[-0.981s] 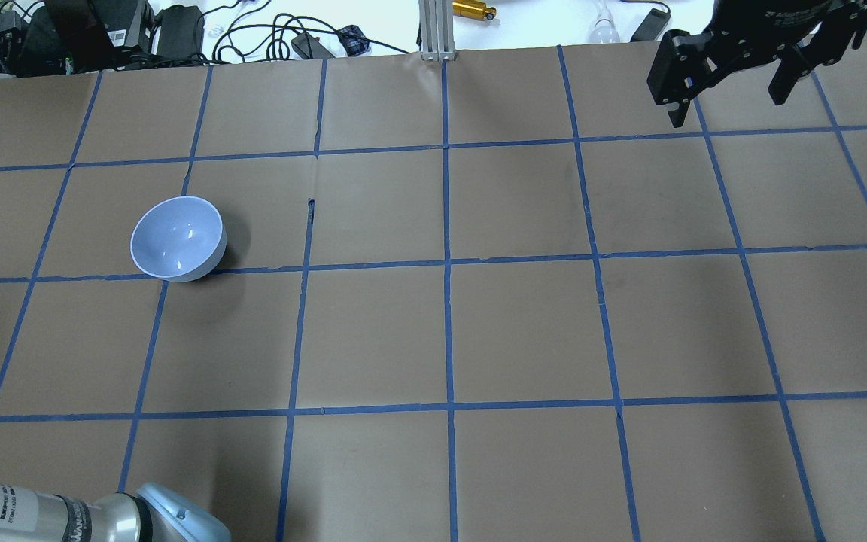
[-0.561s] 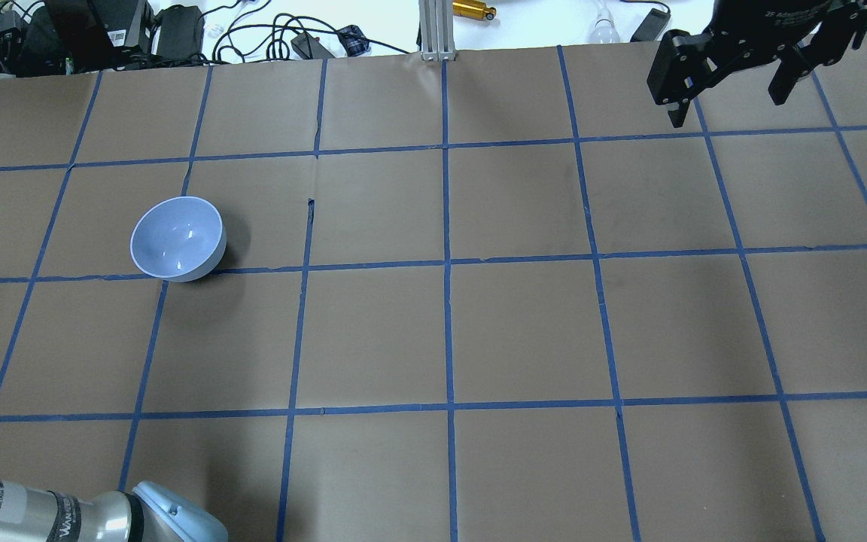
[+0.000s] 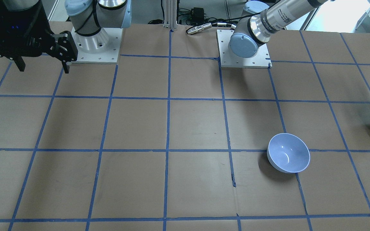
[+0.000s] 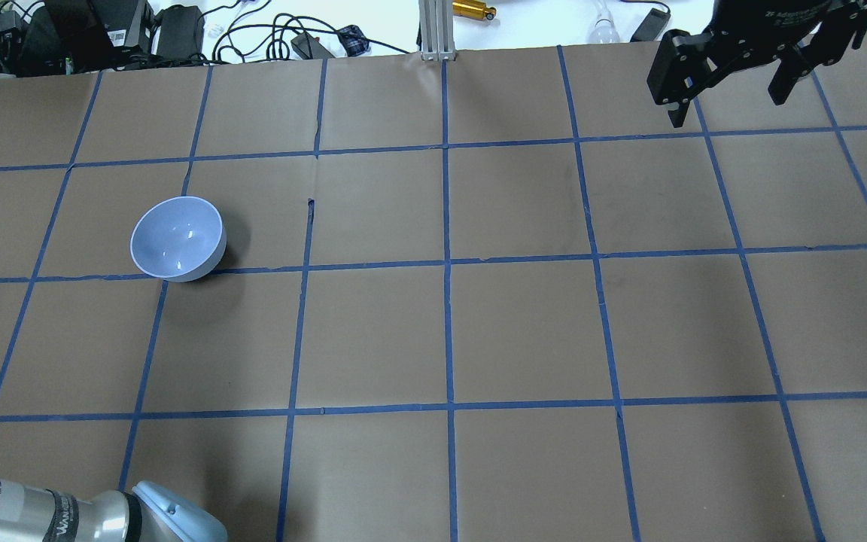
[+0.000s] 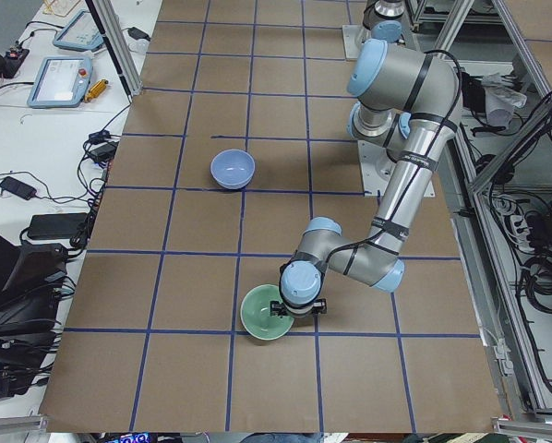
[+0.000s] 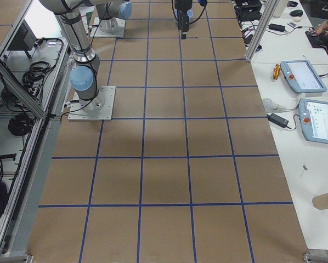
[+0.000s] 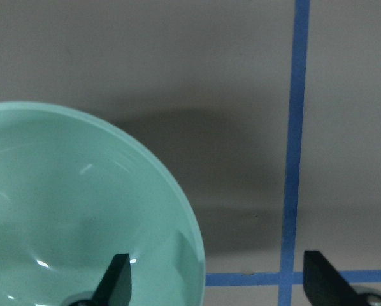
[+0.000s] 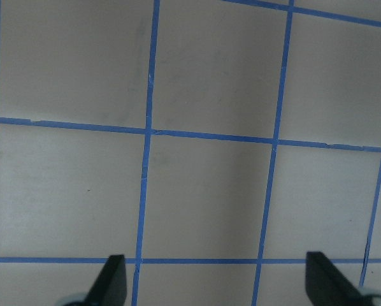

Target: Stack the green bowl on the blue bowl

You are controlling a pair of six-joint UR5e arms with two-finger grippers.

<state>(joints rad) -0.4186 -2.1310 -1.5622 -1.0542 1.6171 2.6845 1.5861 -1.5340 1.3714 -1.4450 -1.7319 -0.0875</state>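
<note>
Not much luck with writing: white lettering on the body of the right gripper (image 4: 727, 90), cut by the overhead view's top edge, too small to read beyond maybe "2F". Same story with the barcode-type sticker on the left arm (image 4: 65, 512), just a blur.

Spotted the green bowl (image 5: 265, 314) upright on the brown paper table (image 4: 524, 331) at the robot's left end, well apart from the blue bowl (image 4: 176, 238), also upright and empty.

Left gripper (image 7: 219, 280) parked right at the green bowl's rim on the robot's side, jaws spread wide, one finger (image 7: 117, 284) above the bowl's inside and the other outside, over the table. Not clamped on anything; can't tell about contact with the wall.

Right gripper hanging over the right half of the table, jaws wide too, only taped paper under it in its wrist view.

Front-facing view: green bowl chopped by the right edge, left gripper only a black sliver there. Left-side view: fingers showing just below the wrist.
</note>
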